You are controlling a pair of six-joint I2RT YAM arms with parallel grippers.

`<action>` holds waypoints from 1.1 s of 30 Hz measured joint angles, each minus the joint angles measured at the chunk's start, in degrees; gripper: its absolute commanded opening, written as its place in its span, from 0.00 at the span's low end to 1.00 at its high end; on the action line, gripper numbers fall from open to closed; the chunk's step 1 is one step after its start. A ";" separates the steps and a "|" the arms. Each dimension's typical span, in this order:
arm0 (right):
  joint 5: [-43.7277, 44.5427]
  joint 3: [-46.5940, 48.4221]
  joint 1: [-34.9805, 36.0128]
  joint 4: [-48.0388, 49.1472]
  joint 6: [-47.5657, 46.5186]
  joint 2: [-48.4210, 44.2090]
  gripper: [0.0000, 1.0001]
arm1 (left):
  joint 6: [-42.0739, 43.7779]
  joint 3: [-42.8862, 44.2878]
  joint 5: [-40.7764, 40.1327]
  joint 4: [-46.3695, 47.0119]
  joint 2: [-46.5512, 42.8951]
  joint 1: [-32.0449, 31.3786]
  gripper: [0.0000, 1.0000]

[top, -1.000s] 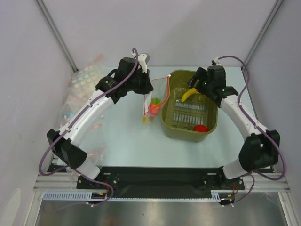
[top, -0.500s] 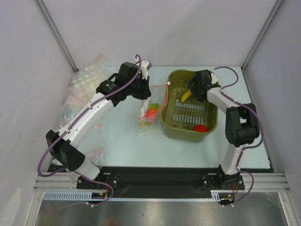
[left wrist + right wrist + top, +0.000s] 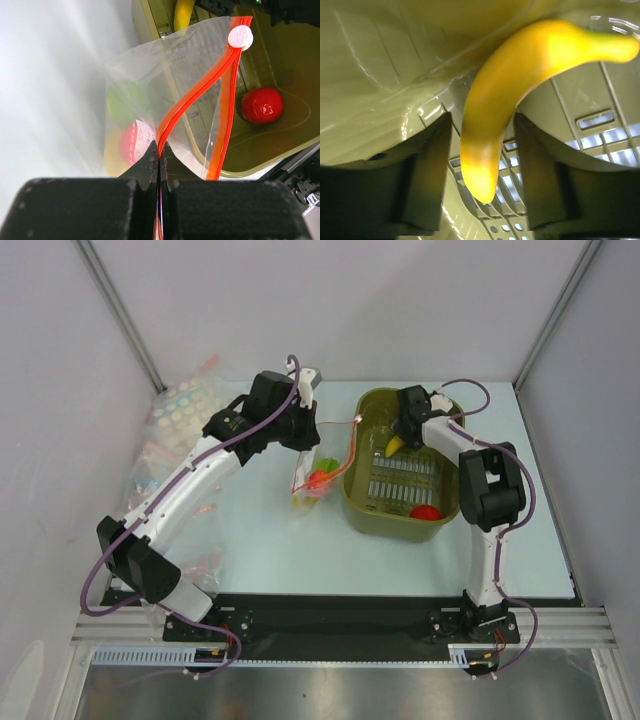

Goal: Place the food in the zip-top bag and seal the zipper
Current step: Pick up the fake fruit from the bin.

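The zip-top bag [image 3: 318, 472] hangs left of the olive basket [image 3: 450, 502]; a red fruit [image 3: 135, 142] and a green piece [image 3: 122, 97] show inside it. My left gripper [image 3: 300, 430] is shut on the orange-red zipper [image 3: 192, 97], pinched at its jaws [image 3: 160, 157]; a white slider [image 3: 240, 36] sits at the strip's far end. The yellow banana [image 3: 395, 444] leans in the basket's back left. My right gripper [image 3: 405, 425] is open, its fingers [image 3: 427, 170] on either side of the banana [image 3: 520, 75] with small gaps. A second red fruit [image 3: 427, 511] lies in the basket's front.
A pile of other clear bags [image 3: 175, 415] with pale dots lies at the back left, and pink strips [image 3: 205, 560] lie near the left arm's base. The basket's walls close in around my right gripper.
My right gripper has swung left across the basket's back and come down around the banana. My left gripper has shifted a little left with the bag.
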 measured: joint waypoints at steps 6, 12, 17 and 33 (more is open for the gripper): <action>0.76 -1.73 0.92 0.72 -1.44 -1.09 0.35 | 0.07 0.00 0.31 0.02 0.02 0.26 0.00; -0.22 -7.96 1.20 2.47 -4.87 -9.31 0.28 | -0.07 0.00 1.53 0.07 0.61 0.26 0.00; -4.63 -10.82 1.20 4.85 -9.51 -19.28 0.29 | -0.20 -0.02 1.88 0.46 2.03 0.26 0.00; -26.21 -13.46 7.30 10.38 -18.80 -38.91 0.30 | -3.76 -0.24 3.28 3.21 3.82 0.26 0.00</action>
